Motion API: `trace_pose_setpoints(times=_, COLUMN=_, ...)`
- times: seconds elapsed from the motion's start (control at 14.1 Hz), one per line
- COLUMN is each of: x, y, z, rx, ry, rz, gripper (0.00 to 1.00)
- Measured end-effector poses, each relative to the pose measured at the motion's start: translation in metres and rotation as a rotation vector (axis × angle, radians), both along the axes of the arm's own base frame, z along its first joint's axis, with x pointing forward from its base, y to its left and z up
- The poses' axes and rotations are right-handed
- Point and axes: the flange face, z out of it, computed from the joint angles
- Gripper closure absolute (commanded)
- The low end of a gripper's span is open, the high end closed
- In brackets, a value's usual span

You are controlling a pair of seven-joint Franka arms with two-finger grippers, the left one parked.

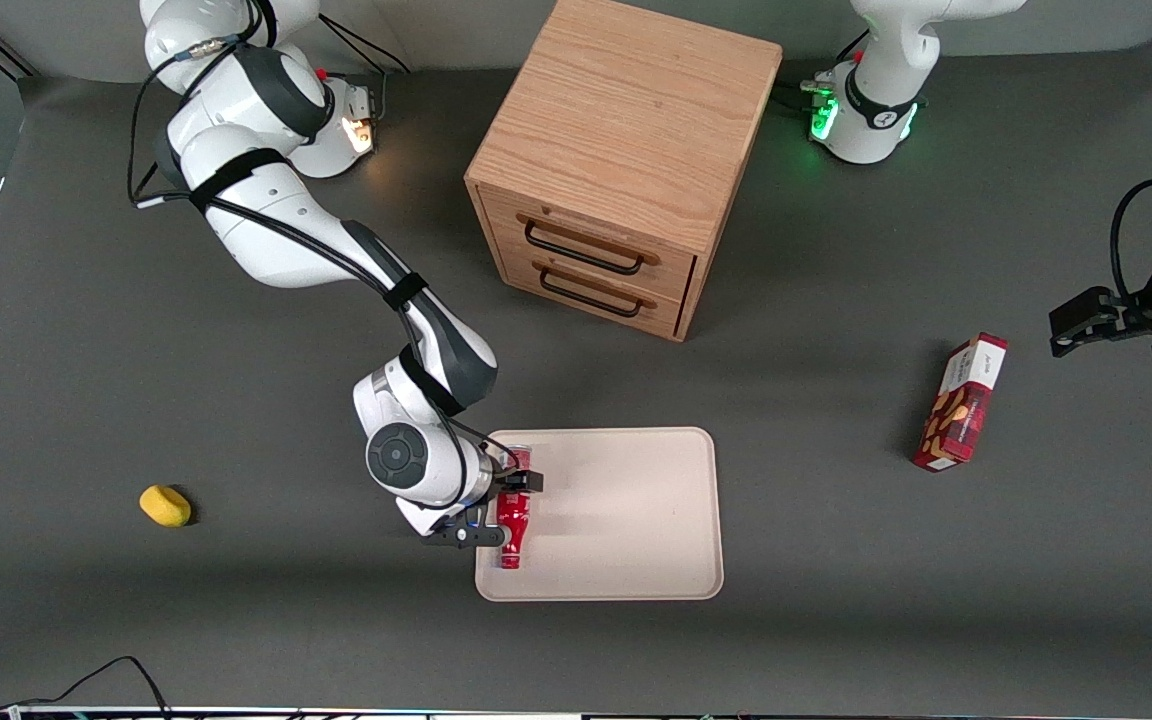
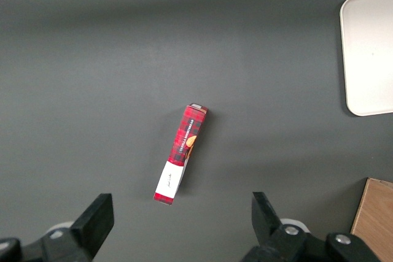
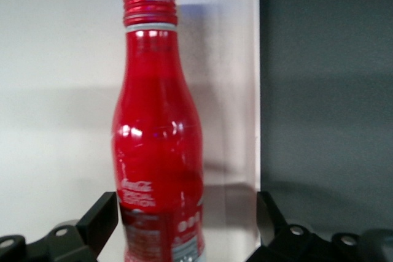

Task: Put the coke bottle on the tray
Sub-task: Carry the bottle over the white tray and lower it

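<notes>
The coke bottle (image 1: 512,525), red with a red cap, lies on the pale beige tray (image 1: 626,520) along the tray's edge toward the working arm's end, cap pointing toward the front camera. My right gripper (image 1: 505,508) is low over the tray and straddles the bottle's lower body. In the right wrist view the bottle (image 3: 156,139) lies between the black fingers (image 3: 101,219) of the gripper (image 3: 184,219). The jaws stand apart, with a clear gap on one side of the bottle. The tray (image 3: 61,90) shows under the bottle and its corner shows in the left wrist view (image 2: 368,53).
A wooden two-drawer cabinet (image 1: 616,160) stands farther from the front camera than the tray. A red snack box (image 1: 961,403) lies toward the parked arm's end, also in the left wrist view (image 2: 181,151). A small yellow object (image 1: 165,505) lies toward the working arm's end.
</notes>
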Motion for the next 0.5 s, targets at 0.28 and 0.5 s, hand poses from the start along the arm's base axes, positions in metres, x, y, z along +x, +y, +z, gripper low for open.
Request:
trace_pose_setpoints(times=0.28, x=0.0017, y=0.0000, z=0.0028, rx=0.003, ry=-0.007, rz=-0.002, gripper=0.00)
trace_pose_setpoints(times=0.5, x=0.0030, y=0.0003, z=0.0055, rx=0.005, ry=-0.012, rz=-0.003, gripper=0.00)
